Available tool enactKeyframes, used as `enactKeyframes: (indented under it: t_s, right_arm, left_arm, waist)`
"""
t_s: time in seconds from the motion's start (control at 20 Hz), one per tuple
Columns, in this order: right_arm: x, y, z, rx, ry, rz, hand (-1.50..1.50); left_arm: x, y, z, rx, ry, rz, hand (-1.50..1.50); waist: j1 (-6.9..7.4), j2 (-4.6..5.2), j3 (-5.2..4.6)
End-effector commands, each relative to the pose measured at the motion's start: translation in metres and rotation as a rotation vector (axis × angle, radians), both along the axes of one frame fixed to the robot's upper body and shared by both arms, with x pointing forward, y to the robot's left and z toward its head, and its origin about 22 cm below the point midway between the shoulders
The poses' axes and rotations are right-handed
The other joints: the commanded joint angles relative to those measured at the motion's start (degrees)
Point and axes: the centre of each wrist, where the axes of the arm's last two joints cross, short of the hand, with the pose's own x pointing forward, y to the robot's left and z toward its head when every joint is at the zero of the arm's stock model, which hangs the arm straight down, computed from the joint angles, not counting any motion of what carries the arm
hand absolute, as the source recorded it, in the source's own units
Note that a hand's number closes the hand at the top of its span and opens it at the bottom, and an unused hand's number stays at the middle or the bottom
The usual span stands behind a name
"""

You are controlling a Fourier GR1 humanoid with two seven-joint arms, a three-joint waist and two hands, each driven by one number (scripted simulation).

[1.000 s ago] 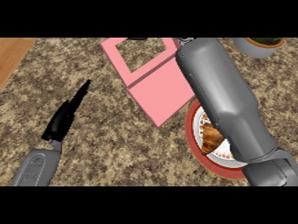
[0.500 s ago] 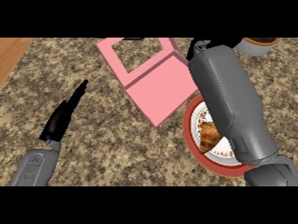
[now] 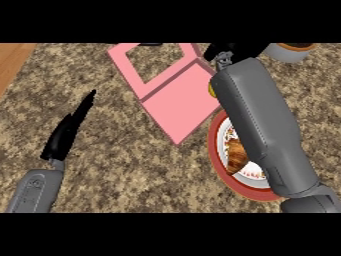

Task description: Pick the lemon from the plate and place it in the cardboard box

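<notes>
The pink open box (image 3: 174, 95) lies at the top middle of the counter. To its right sits a red-rimmed plate (image 3: 219, 150) with a brown pastry (image 3: 236, 154) on it, largely covered by my right forearm. A small yellow sliver, the lemon (image 3: 212, 90), peeks out at the forearm's left edge, at the box's right corner. My right hand (image 3: 236, 50) is at the box's far right corner, mostly cut off by the view's top. My left hand (image 3: 67, 131) rests open on the left, fingers straight, far from the box.
A grey round container (image 3: 294, 51) stands at the top right, close to my right hand. The speckled counter ends in a wooden strip (image 3: 2, 70) at the left. Bare counter lies between my left hand and the box.
My right forearm has barely moved and still overlaps the box's right side. A yellow bit now shows beside it. The left hand has stayed put.
</notes>
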Motion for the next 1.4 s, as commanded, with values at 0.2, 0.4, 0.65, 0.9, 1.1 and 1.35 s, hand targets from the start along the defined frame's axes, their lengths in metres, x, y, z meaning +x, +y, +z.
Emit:
enactKeyframes:
  t_s: [0.2, 0.4, 0.65, 0.9, 1.1, 1.35]
  right_arm:
    - [-0.017, -0.015, -0.008, 0.329, -0.385, -0.166, -1.5]
    - [-0.029, -0.026, -0.016, 0.357, -0.551, -0.167, -1.5]
    - [-0.05, -0.041, -0.047, 0.316, -0.684, -0.18, -1.5]
    - [-0.083, -0.056, -0.083, 0.29, -0.733, -0.198, -1.5]
    - [-0.115, -0.071, -0.099, 0.256, -0.797, -0.225, -1.5]
    - [-0.162, -0.076, -0.112, 0.259, -0.807, -0.232, -1.5]
  left_arm:
    - [-0.011, 0.011, -0.01, 0.009, 0.008, 0.017, 0.0]
    - [-0.006, 0.009, -0.002, -0.004, 0.008, 0.029, 0.0]
    - [-0.017, 0.019, -0.01, -0.008, 0.01, 0.054, 0.0]
    - [-0.019, 0.021, -0.015, 0.001, 0.031, 0.063, 0.0]
    - [-0.024, 0.023, -0.014, 0.007, 0.012, 0.096, 0.0]
    - [-0.032, 0.028, -0.022, 0.01, 0.022, 0.088, 0.0]
  waist:
    - [-1.4, -0.25, 0.07]
    - [-2.42, -0.61, 0.09]
    - [-3.03, -0.88, 0.03]
    - [-4.24, -0.8, 0.02]
    - [-5.01, -1.05, 0.06]
    - [-5.54, -0.96, 0.01]
